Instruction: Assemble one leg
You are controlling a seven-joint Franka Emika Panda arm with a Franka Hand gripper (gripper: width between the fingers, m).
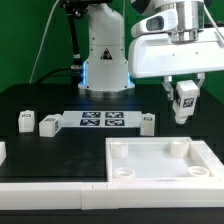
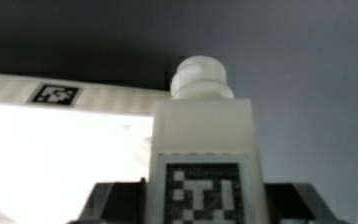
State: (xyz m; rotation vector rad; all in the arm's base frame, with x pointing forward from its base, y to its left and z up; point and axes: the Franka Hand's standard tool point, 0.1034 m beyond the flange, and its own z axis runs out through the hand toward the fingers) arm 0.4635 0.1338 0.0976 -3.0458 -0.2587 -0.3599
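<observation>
My gripper point(image 1: 184, 92) hangs at the exterior view's right, above the table, shut on a white leg point(image 1: 185, 101) with a marker tag on its face. In the wrist view the leg point(image 2: 204, 140) fills the middle, tag facing the camera, its rounded peg pointing away, with the dark fingers point(image 2: 123, 200) on either side of it. The large white tray-like panel point(image 1: 160, 160) with corner holes lies below, at the front right. Three more legs lie on the black table: two at the left point(image 1: 25, 121) point(image 1: 48, 124) and one near the middle right point(image 1: 148, 123).
The marker board point(image 1: 102, 122) lies flat in the middle of the table and shows in the wrist view point(image 2: 60, 95). The robot's white base point(image 1: 104, 55) stands behind it. A white edge point(image 1: 50, 187) runs along the table's front.
</observation>
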